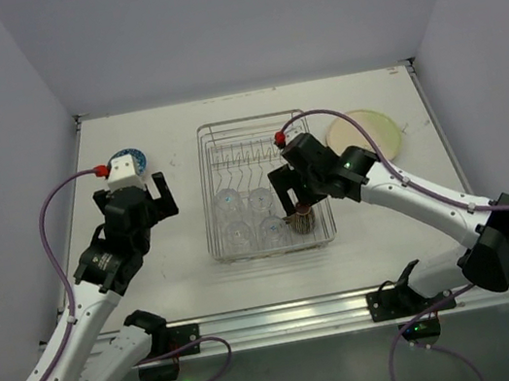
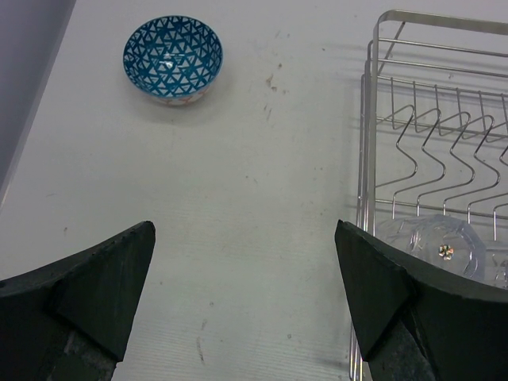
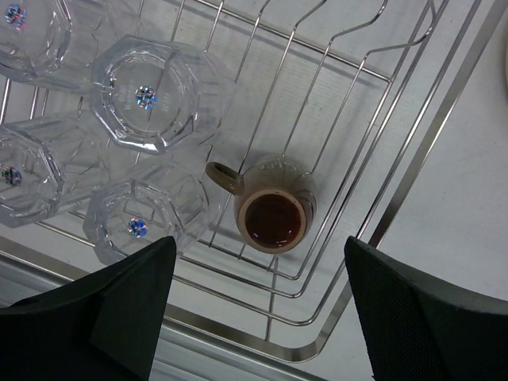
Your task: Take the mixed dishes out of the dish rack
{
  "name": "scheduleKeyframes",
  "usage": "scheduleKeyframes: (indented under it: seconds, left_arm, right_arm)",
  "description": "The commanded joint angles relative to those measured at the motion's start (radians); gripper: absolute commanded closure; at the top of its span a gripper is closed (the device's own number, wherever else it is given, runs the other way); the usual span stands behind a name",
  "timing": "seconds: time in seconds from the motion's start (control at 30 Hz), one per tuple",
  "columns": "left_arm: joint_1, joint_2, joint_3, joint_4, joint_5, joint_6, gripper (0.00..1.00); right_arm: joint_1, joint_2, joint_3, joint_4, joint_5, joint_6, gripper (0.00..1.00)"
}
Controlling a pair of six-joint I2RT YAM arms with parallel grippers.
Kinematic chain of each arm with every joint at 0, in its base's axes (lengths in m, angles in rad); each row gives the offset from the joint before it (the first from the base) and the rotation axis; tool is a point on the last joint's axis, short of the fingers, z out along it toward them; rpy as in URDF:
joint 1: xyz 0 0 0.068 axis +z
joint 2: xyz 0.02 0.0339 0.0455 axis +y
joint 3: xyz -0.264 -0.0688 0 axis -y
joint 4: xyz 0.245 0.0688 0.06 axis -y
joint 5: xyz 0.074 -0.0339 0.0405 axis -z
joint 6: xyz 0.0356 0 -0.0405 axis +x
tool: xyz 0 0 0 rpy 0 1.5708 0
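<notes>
The right pincer [image 3: 258,313] hangs spread above the near right corner of the dish rack [image 1: 207,194], where the brown mug [image 3: 272,213] stands upside down, untouched, beside four clear glasses [image 3: 147,97]. The left pincer [image 2: 242,302] is spread and empty over the table [image 2: 262,198] left of the rack. The blue bowl [image 2: 173,57] also sits left of the rack, and a cream plate [image 1: 370,134] lies to its right.

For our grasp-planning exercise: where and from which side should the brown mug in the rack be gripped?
Grip the mug by its base from straight above: it stands upside down, base up, and its handle points at the crowding glasses, so side approaches look tight.
</notes>
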Motion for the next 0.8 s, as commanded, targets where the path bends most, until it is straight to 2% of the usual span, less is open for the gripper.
scheduleKeyframes:
  seconds: [0.0,0.33,0.63,0.77]
  left_arm:
    - [0.010,0.002,-0.003,0.031,0.014,-0.001,0.00]
    - [0.010,0.002,-0.003,0.031,0.022,0.002,0.00]
    - [0.008,0.007,-0.006,0.033,0.028,0.004,0.00]
    - [0.010,0.007,-0.006,0.033,0.031,0.004,0.00]
  right_arm:
    - [0.014,0.034,0.002,-0.019,0.032,-0.030,0.12]
    - [0.024,0.141,-0.001,-0.029,0.057,-0.023,0.16]
    - [0.023,0.229,-0.006,-0.018,0.077,-0.016,0.27]
    - [0.023,0.235,-0.013,-0.019,0.072,-0.013,0.28]
